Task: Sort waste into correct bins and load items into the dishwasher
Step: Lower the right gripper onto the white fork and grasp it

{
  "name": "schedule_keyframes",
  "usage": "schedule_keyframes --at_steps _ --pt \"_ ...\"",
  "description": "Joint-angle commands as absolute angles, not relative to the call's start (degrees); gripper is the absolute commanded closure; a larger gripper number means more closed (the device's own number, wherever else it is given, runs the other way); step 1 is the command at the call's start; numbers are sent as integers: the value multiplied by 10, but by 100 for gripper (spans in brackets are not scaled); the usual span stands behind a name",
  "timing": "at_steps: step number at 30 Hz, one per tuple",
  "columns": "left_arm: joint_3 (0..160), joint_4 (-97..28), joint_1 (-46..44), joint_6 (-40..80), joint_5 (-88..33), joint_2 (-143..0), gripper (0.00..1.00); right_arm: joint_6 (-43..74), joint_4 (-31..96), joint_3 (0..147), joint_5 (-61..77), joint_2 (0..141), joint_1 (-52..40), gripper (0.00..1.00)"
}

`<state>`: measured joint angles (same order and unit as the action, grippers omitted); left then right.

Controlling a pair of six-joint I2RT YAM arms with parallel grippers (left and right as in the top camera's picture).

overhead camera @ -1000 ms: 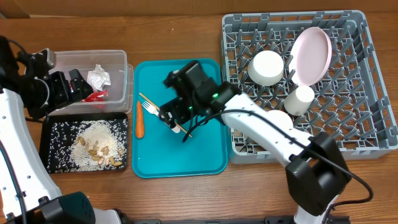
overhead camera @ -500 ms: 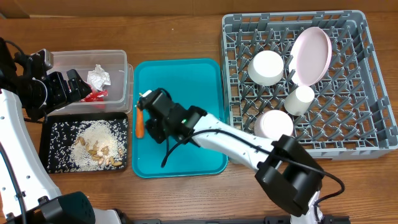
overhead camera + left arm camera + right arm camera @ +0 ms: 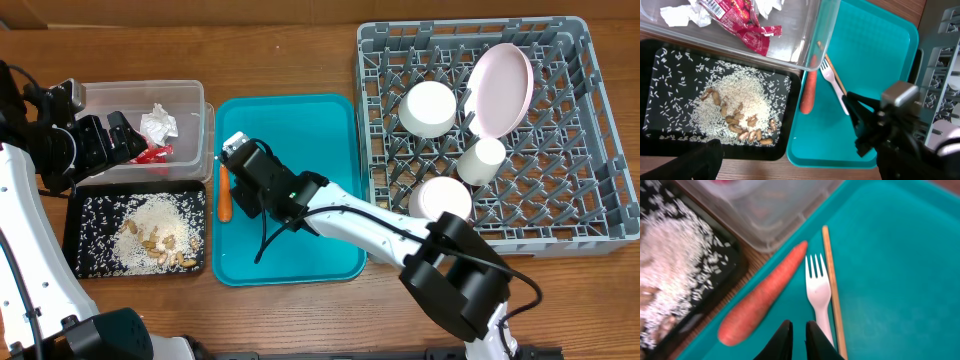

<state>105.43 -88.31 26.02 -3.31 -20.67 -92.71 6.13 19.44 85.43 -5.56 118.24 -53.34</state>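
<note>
Right arm has swung from the middle of the teal tray (image 3: 300, 240) to its left edge. The right gripper (image 3: 799, 339) hangs there above the fork (image 3: 817, 292), fingers drawn almost together with only a thin slit between them. Whether they pinch the fork handle cannot be told.

The carrot (image 3: 765, 300) lies along the tray's left rim, just beside the fork. The chopstick (image 3: 832, 290) lies along the fork's other side.

The left gripper (image 3: 110, 140) hovers at the clear tub (image 3: 190, 95), fingers spread wide and empty. The tub holds the red wrapper (image 3: 742, 22) and a paper wad (image 3: 158, 122).

Rice (image 3: 155, 215) and nut scraps (image 3: 160, 245) lie in the black tray (image 3: 75, 235). The plate (image 3: 500, 88) stands in the dish rack (image 3: 560, 200).
</note>
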Motion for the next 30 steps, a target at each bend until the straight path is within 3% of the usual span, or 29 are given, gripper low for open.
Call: schedule_keyframes --at_steps 1,19,25,30 --pt "1065 -882 262 -30 -204 -926 0 58 189 854 -64 1206 -533 86" --pt "1065 -882 262 -30 -204 -926 0 51 173 854 -64 1240 -532 84" --pt "1065 -882 262 -30 -204 -926 0 45 156 854 -64 1246 -532 78" --pt "1065 -882 262 -30 -204 -926 0 45 148 854 -64 1258 -531 64"
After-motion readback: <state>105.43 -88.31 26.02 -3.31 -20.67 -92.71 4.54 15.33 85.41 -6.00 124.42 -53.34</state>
